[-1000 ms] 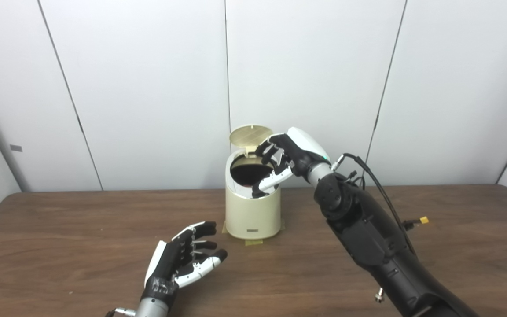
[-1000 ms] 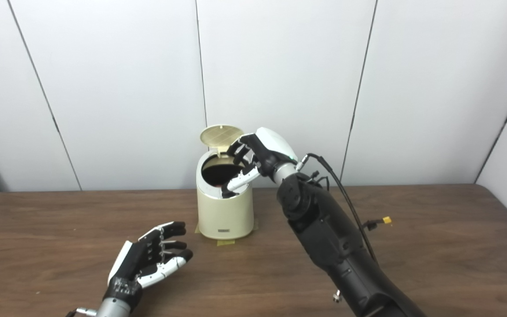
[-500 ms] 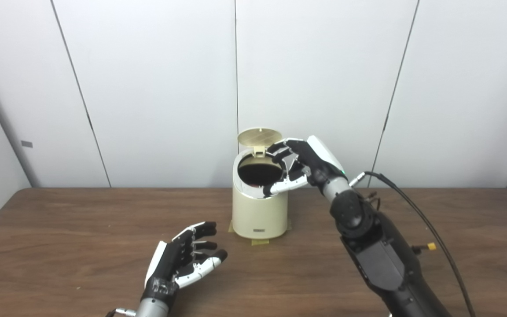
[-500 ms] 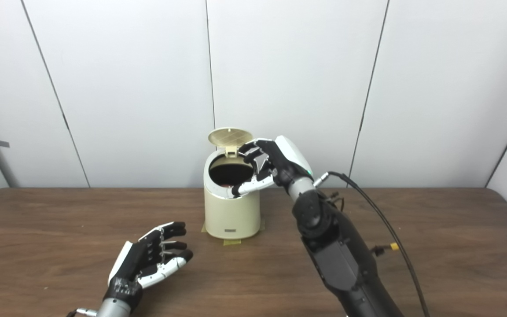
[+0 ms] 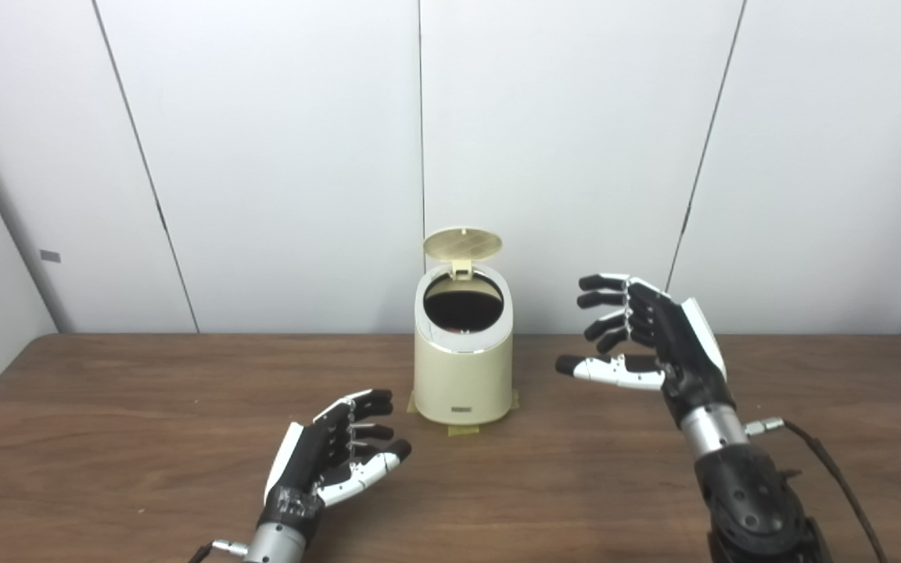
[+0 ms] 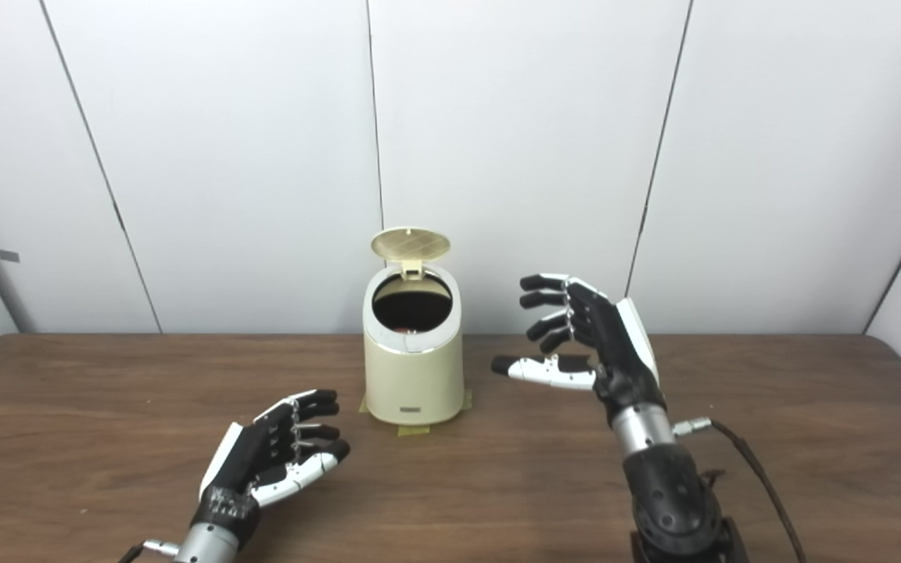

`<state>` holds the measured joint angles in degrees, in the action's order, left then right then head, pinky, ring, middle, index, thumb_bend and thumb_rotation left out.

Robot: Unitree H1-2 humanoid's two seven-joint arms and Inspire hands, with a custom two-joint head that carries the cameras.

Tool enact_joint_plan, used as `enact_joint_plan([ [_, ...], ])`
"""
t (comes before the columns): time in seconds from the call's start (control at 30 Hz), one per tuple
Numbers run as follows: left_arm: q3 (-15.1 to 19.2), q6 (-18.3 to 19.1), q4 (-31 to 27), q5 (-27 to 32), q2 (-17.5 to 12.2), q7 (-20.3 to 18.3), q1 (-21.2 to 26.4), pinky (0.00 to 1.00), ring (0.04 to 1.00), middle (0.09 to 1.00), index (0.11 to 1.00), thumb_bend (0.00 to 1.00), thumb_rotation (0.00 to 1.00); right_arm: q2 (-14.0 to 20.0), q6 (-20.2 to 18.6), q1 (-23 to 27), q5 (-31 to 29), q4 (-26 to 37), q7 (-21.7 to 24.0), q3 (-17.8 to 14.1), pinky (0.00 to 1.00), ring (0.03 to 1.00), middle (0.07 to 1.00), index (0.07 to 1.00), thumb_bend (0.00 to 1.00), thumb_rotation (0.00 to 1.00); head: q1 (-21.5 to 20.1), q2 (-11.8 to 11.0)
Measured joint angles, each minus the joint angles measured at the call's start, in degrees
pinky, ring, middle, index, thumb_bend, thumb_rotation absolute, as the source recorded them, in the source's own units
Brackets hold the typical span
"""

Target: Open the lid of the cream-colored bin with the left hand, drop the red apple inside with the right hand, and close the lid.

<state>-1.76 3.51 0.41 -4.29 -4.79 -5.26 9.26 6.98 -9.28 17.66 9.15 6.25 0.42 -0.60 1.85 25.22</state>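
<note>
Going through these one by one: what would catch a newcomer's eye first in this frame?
The small cream-colored cylindrical bin at the back middle of the brown wooden table, its round lid flipped up over a dark opening. To its right, the black-and-white right hand hovers open and empty, apart from the bin. The left hand is low in front, also open; no apple is clearly visible.
</note>
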Motion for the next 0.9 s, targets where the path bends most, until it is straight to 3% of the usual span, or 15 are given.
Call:
enact_joint_plan([
  [0.1, 0.14, 0.0, -0.24, 0.0, -0.19, 0.01, -0.04, 0.58, 0.681, 0.771, 0.779, 0.69, 0.22, -0.51, 0.3, -4.39, -5.37, 1.99, 1.2, -1.71, 0.43, 0.524, 0.677, 0.712, 0.78, 0.13, 0.0, 0.18],
  [0.23, 0.35, -0.27, -1.05, 0.14, -0.12, 0.06, 0.06, 0.59, 0.686, 0.768, 0.791, 0.7, 0.22, -2.72, 1.06, -7.98, -11.77, 3.59, 1.55, -3.6, 0.5, 0.592, 0.706, 0.726, 0.79, 0.19, 0.17, 0.18],
  [0.4, 0.79, -2.09, -1.28, 0.98, -0.03, 0.08, 0.12, 0.62, 0.714, 0.778, 0.828, 0.73, 0.27, -2.69, 6.2, -10.04, -13.05, 2.19, 2.67, -3.31, 0.52, 0.641, 0.749, 0.749, 0.8, 0.25, 0.18, 0.35],
  [0.5, 0.91, -2.14, -2.62, 1.07, -0.52, -0.12, 0.69, 0.68, 0.767, 0.794, 0.851, 0.81, 0.33, -2.46, 7.59, -10.05, -12.79, 0.47, 2.54, -3.38, 0.49, 0.629, 0.744, 0.742, 0.82, 0.27, 0.18, 0.27],
  [0.77, 0.78, -1.96, -4.2, -1.04, -6.88, -1.93, 11.76, 0.78, 0.854, 0.876, 0.916, 0.88, 0.39, -2.17, 7.86, -9.71, -12.47, -0.18, 2.64, -3.26, 0.49, 0.632, 0.746, 0.739, 0.82, 0.25, 0.97, -0.52],
  [0.9, 0.15, -0.63, -4.02, -1.24, -8.23, -3.53, 16.8, 0.74, 0.901, 0.93, 0.944, 0.91, 0.35, -1.43, 7.72, -9.72, -12.09, -0.3, 2.63, -3.29, 0.5, 0.632, 0.749, 0.741, 0.84, 0.29, 0.79, -0.61],
])
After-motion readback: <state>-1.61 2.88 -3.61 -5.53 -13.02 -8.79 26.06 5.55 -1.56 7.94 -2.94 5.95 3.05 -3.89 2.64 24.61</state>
